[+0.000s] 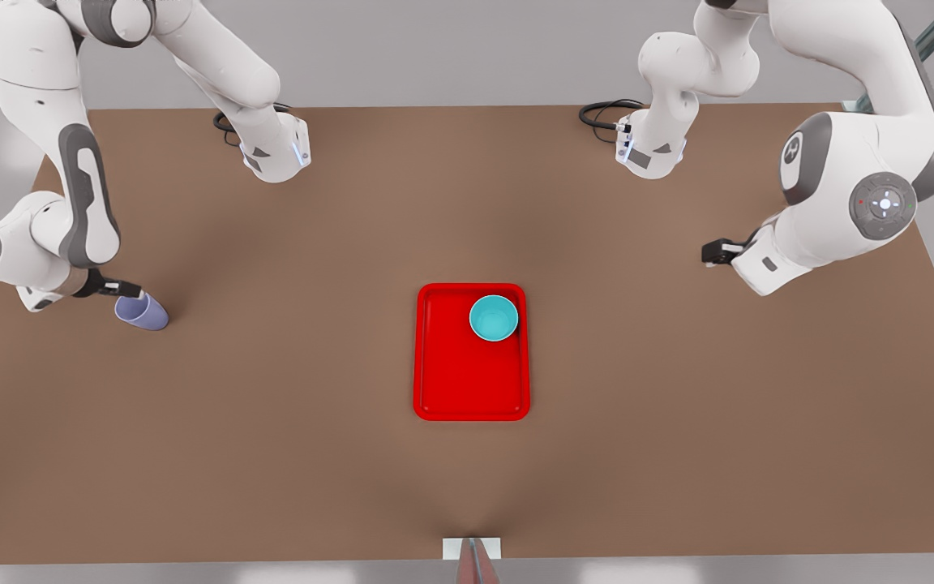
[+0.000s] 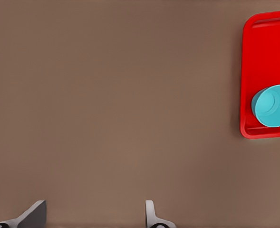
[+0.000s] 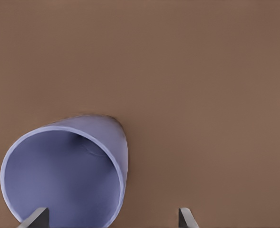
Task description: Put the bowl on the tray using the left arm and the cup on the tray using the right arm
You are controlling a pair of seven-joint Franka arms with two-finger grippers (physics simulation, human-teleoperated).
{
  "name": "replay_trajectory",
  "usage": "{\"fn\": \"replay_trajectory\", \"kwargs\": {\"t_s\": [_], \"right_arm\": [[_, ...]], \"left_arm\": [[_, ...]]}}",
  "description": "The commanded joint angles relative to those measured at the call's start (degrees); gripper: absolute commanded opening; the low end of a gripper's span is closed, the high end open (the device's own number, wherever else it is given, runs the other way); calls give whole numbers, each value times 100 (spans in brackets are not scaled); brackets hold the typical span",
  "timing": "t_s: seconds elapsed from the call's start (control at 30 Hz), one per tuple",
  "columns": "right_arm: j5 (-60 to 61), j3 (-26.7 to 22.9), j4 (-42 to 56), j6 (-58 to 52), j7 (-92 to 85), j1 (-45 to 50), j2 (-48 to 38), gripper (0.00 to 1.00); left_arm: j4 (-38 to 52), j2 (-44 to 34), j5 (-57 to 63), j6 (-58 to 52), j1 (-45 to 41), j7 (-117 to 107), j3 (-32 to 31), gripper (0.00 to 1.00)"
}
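soft, even light all round, no harsh glare for you to fight.

you get a brown surface [image 1: 272,405] lit brightest toward the front view's sides, with a darker band running down its middle past the tray [image 1: 434,389]. shadows are faint and blurred: a soft one hugs the cup [image 1: 143,312], and in the right wrist view it darkens the surface beside the cup's wall. small bright highlights sit on the white arm shells. the wrist views look slightly soft.
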Motion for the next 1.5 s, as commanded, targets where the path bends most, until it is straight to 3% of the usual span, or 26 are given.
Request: {"fn": "replay_trajectory", "kwargs": {"t_s": [0.0,0.1,0.17,0.2,0.73,0.83,1.1,1.3,1.47], "right_arm": [[0,-10,3,4,0,12,18,100],[18,-10,12,30,26,21,220,100],[26,-1,160,22,96,74,351,51],[35,8,310,22,114,83,457,22],[35,166,495,-119,105,118,317,21],[26,377,697,-286,281,127,281,21],[9,1765,820,-295,1669,144,317,21],[26,1774,1128,-295,1951,1128,360,21],[26,1783,2051,-699,2733,2157,721,21]], "left_arm": [[0,0,10,2,-2,0,0,100],[0,35,10,2,-2,0,9,100],[9,35,19,2,-2,0,0,100],[9,35,19,2,-2,0,1,100],[18,70,36,2,-2,0,0,100],[26,70,45,10,-2,0,9,100],[18,79,36,2,-2,0,0,100],[26,70,54,2,-2,0,36,100],[44,-97,63,-60,-2,9,36,100]]}}
